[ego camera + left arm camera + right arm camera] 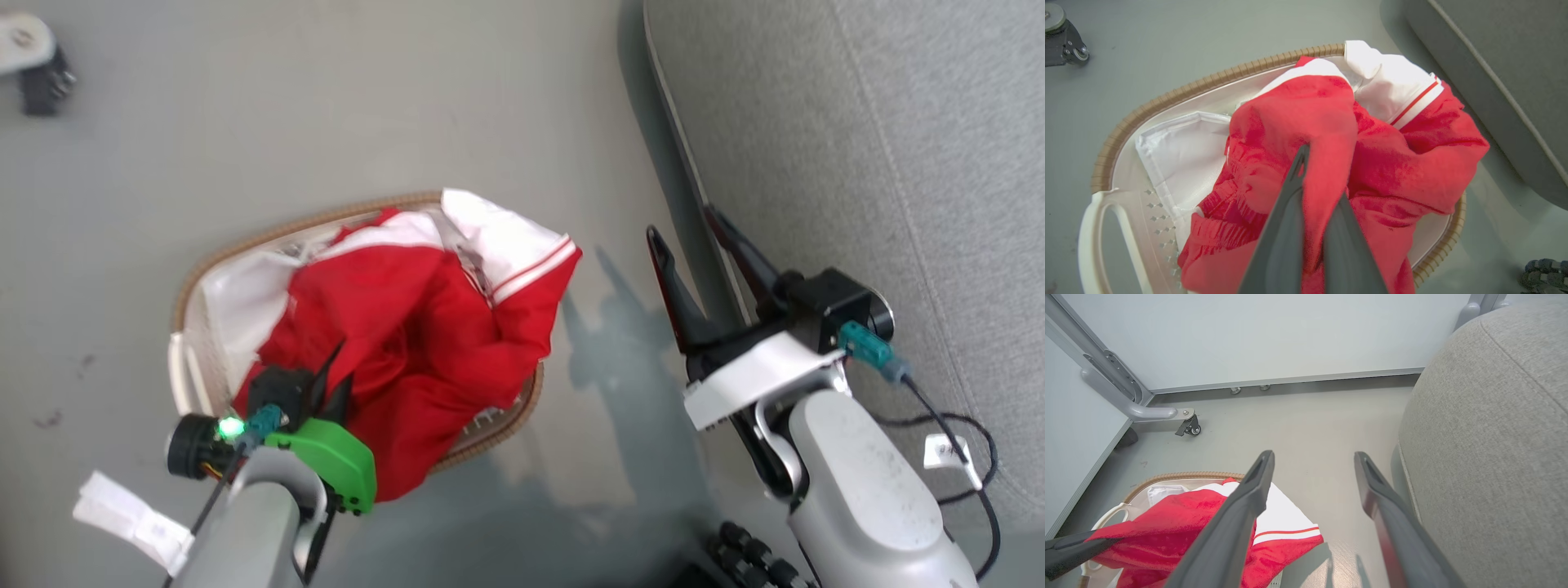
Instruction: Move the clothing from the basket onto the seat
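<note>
The left gripper (1321,179) has its fingers pressed together on a raised fold of the red clothing (1404,163). In the left wrist view the cloth is pinched between them and drapes over the tip of one finger, hiding it. The rest of the clothing is heaped around and beyond the fingertips, filling most of the basket (1167,98) below the gripper. A white cuff (1412,102) with red stripes lies past the fingertips, hanging over the basket's far rim. The white lining (1180,151) shows bare to one side of the fingers.

The right gripper (682,224) is spread wide and holds nothing. Its fingers touch neither cloth nor basket. They hang over bare floor (408,98), in the gap between the basket on its left and the seat (857,122) on its right. The seat's edge lies just beside its outer finger; whether they touch cannot be told. The two grippers are well apart.
</note>
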Motion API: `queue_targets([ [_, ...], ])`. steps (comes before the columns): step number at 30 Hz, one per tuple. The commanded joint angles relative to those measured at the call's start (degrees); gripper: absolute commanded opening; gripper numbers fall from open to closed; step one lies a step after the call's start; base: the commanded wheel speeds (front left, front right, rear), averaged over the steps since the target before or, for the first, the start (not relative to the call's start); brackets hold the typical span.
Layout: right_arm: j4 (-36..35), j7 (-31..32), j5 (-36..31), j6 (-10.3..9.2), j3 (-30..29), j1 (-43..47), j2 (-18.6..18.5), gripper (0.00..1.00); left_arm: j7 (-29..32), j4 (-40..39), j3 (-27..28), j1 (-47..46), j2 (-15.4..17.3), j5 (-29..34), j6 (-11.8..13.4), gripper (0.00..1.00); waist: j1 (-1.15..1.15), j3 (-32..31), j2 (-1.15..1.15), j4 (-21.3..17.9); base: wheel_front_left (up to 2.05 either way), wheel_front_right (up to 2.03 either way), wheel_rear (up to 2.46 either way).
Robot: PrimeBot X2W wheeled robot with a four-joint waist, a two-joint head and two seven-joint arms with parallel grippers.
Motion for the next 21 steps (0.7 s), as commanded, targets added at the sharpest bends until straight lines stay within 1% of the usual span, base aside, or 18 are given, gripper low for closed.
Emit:
queue_targets([
  [1,0.6,-0.1,-0.6,-0.04,-0.3,1.6,-0.2,1.00,-0.1,-1.4,1.2,1.9,-0.7,0.8,0.0,0.00,0.00,-8.0,0.00,3.6,0.00,0.00,0.00],
  [7,2.4,-0.1,-1.9,-0.04,-1.1,5.4,-0.3,1.00,0.0,-7.9,6.6,8.5,-3.6,2.0,-0.2,0.00,0.00,-15.4,0.00,6.0,0.00,0.00,0.00],
  [10,2.6,-0.1,-2.1,-0.04,-1.7,7.2,-0.3,1.00,-0.1,-10.9,7.6,10.8,-4.4,2.4,-0.2,0.00,0.00,-18.6,0.00,6.8,0.00,0.00,0.00],
  [13,3.2,-0.1,-2.4,-0.04,-2.3,9.2,-0.2,1.00,-0.1,-14.4,8.6,12.8,-5.1,1.4,-0.2,0.00,0.00,-21.5,0.00,7.6,0.00,0.00,0.00],
  [21,5.0,-0.1,-3.3,-0.04,-2.3,13.3,-0.2,1.00,-0.1,-22.9,9.9,14.8,-6.1,0.2,-0.3,0.00,0.00,-28.1,0.00,8.6,0.00,0.00,0.00],
])
